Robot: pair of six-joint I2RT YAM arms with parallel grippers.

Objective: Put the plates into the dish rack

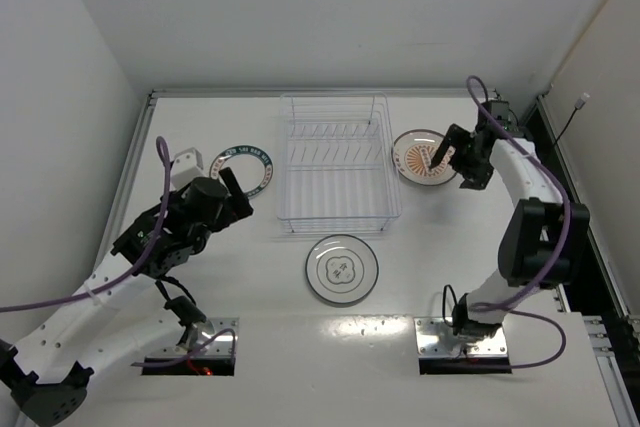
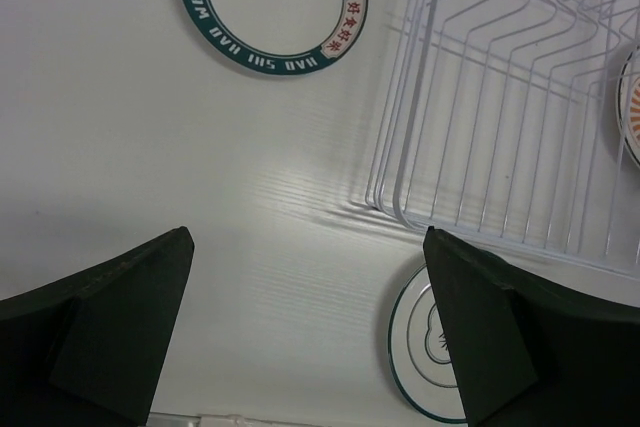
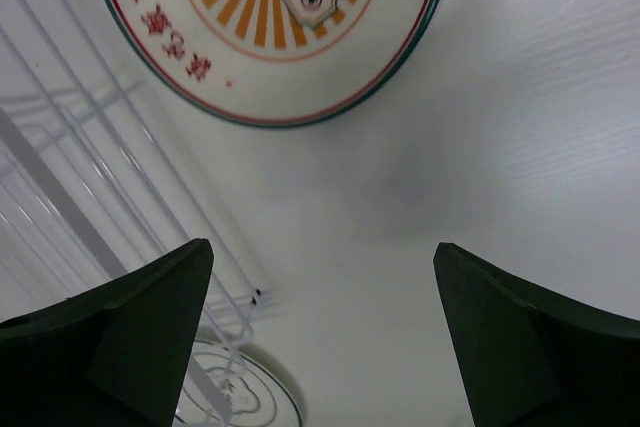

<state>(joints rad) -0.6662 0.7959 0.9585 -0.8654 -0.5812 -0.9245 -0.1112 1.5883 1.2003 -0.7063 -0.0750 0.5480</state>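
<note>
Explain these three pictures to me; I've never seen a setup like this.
Two robot arms are bolted to a white table. One picture looks down from above; the other two come from cameras on each wrist, with the dark fingers at the bottom corners. In the middle stands an empty dish rack. Three plates lie flat around it: a dark-rimmed plate on the left, an orange plate on the right, a grey plate in front. The left gripper and right gripper are both open and hold nothing; the right one hovers over the orange plate.
</note>
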